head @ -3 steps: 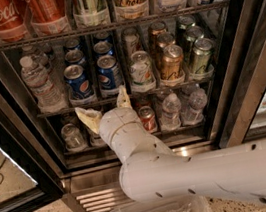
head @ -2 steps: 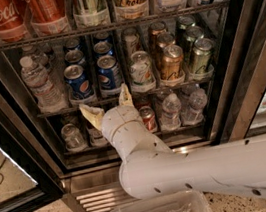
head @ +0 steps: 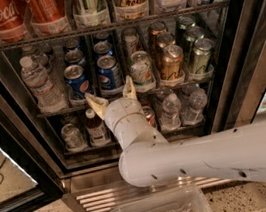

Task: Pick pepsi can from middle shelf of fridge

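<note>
Spread gripper (head: 113, 97) shown mid-frame, just below the pepsi can (head: 109, 74); the neighbouring white can (head: 142, 69) could be toppled by a wide approach.

The gripper (head: 113, 96) hovers just below the pepsi can (head: 109, 73), fingers (head: 97, 104) spread apart and pointing up toward it; the white arm (head: 192, 156) stretches away below and right of the can

end effector (head: 112, 95): I have it before the middle shelf (head: 60, 110), just below the pepsi can (head: 109, 73)
pepsi can: on that shelf
</note>
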Action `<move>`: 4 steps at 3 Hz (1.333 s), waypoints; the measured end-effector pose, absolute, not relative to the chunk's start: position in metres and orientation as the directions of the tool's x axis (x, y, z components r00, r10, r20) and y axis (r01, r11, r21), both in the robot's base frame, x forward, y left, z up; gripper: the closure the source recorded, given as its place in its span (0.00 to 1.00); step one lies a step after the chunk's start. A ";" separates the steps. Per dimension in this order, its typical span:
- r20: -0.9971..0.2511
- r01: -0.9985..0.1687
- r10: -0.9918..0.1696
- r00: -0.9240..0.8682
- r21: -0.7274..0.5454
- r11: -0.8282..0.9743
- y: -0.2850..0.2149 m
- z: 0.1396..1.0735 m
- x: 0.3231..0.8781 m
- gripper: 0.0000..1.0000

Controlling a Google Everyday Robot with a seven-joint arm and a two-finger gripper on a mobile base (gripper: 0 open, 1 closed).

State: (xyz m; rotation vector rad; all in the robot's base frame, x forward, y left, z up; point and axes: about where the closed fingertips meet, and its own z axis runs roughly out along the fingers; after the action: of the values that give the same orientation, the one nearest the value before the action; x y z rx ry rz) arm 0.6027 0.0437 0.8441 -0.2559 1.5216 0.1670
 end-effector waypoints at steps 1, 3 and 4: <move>-0.997 -0.259 -0.061 0.056 -0.073 0.963 0.044 0.845 0.612 0.27; -0.993 -0.219 -0.082 0.084 -0.099 0.971 0.037 0.850 0.621 0.33; -0.989 -0.195 -0.105 0.100 -0.123 0.973 0.034 0.851 0.633 0.33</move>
State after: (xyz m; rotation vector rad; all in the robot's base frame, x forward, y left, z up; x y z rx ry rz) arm 0.6332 0.0341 0.8509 -0.2462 1.4738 0.0678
